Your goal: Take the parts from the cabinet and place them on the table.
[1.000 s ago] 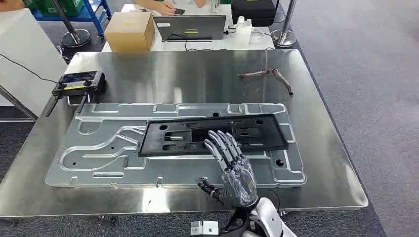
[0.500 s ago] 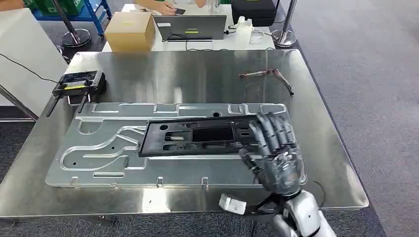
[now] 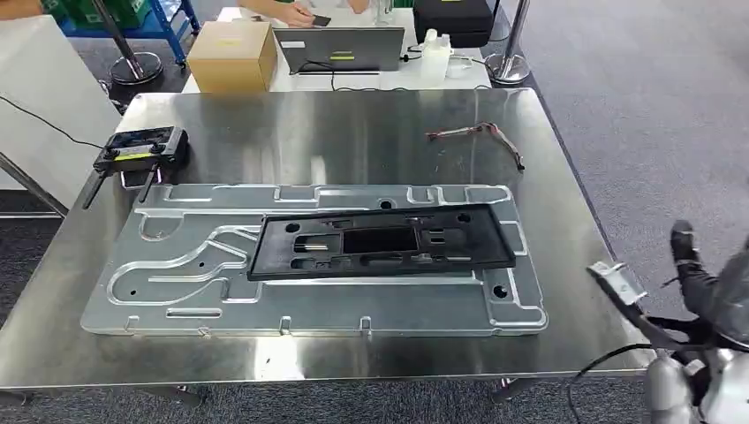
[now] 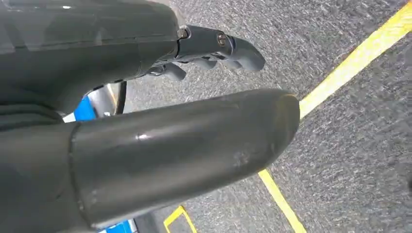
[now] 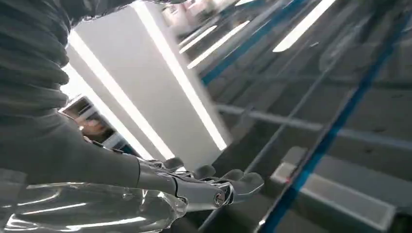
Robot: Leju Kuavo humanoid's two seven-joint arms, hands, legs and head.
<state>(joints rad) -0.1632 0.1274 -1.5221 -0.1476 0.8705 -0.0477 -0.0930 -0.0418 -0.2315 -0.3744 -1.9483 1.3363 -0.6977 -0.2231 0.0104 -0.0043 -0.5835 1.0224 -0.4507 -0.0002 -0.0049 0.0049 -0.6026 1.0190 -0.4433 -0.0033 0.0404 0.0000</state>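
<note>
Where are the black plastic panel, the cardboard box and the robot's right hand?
black plastic panel (image 3: 380, 240), head view, its middle.
cardboard box (image 3: 231, 55), head view, its top face.
right hand (image 3: 707, 287), head view, dark fingers beside the table.

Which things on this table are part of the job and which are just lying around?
Job:
black plastic panel, lying on the metal plate
large metal plate, flat on the steel table
right hand, off the table's right edge, holding nothing

Lying about:
black controller
loose wire harness
cardboard box
laptop
white bottle
</note>
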